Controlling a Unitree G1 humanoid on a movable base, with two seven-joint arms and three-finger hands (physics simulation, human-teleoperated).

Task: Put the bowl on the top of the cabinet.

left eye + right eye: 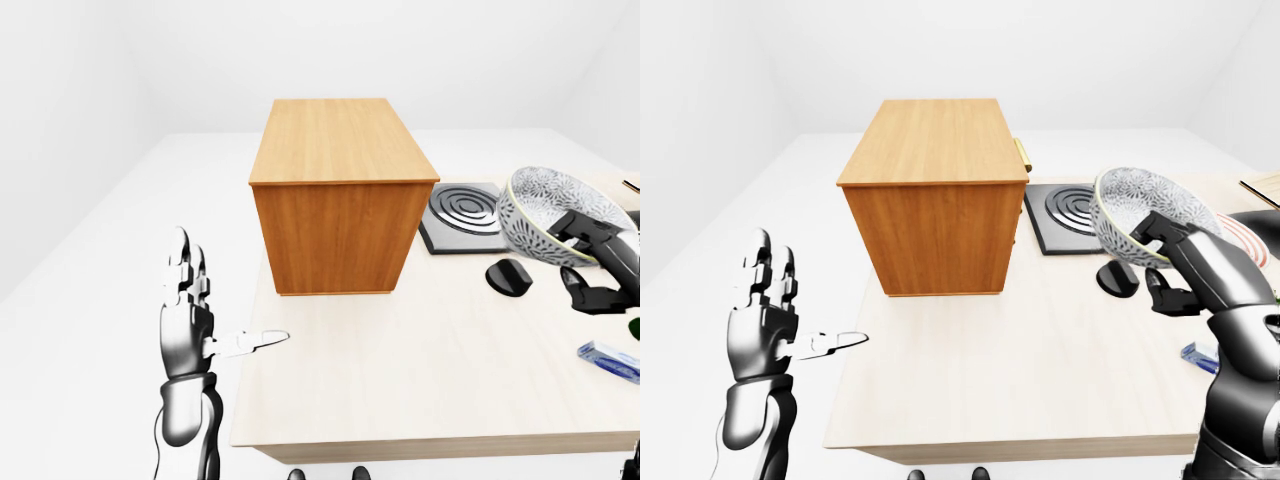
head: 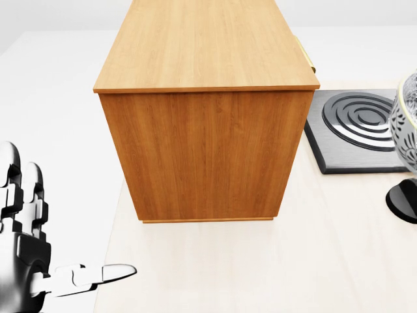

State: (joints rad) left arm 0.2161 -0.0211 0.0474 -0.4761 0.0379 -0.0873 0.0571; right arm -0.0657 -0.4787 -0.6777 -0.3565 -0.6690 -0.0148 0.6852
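Note:
A patterned grey-and-white bowl [image 1: 1137, 213] hangs tilted in the air above the table's right side, held at its rim by my right hand [image 1: 1157, 262], whose fingers close round the edge. The bowl's rim just enters the head view [image 2: 408, 120] at the right edge. It sits to the right of the wooden cabinet [image 1: 338, 195], at about the height of the cabinet's flat, bare top [image 1: 340, 138]. My left hand [image 1: 218, 312] stands open beside the table's left edge, fingers up and thumb pointing right, holding nothing.
A grey hob plate with ring pattern [image 2: 360, 129] lies right of the cabinet. A black disc [image 1: 508, 276] rests on the pale table [image 1: 400, 370] under the bowl. A blue-and-clear object [image 1: 610, 361] lies near the table's right edge.

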